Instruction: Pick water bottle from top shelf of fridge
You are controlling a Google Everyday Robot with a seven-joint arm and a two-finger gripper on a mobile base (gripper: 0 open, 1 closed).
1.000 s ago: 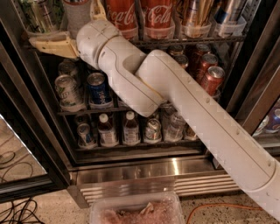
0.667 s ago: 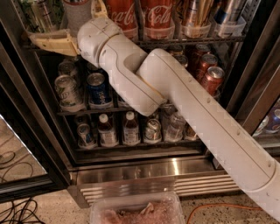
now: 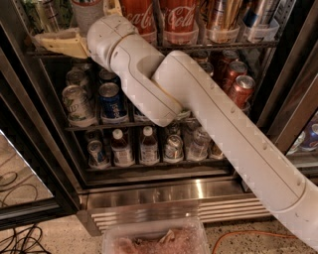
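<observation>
The water bottle [image 3: 87, 12] stands at the left of the fridge's [image 3: 164, 194] top shelf [image 3: 218, 45]; only its lower body with the red-edged white label shows, the cap is cut off by the frame. My gripper [image 3: 74, 22] is open at that shelf, reaching in from the right. One cream finger [image 3: 55, 42] lies to the bottle's lower left and the other finger [image 3: 113, 6] rises at its right, so the bottle sits between them. I cannot tell whether either finger touches it. My white arm [image 3: 198, 114] crosses the fridge front.
Red Coca-Cola bottles [image 3: 178, 20] and cans in clear bins [image 3: 223, 22] stand right of the water bottle. Cans [image 3: 112, 101] line the middle rack, cans and two small bottles [image 3: 148, 146] the lower one. The glass door [image 3: 20, 163] hangs open left. A plastic tub [image 3: 154, 238] and cables [image 3: 15, 240] lie on the floor.
The arm and gripper have shifted only slightly, a little up and toward the shelf. The water bottle stands where it was.
</observation>
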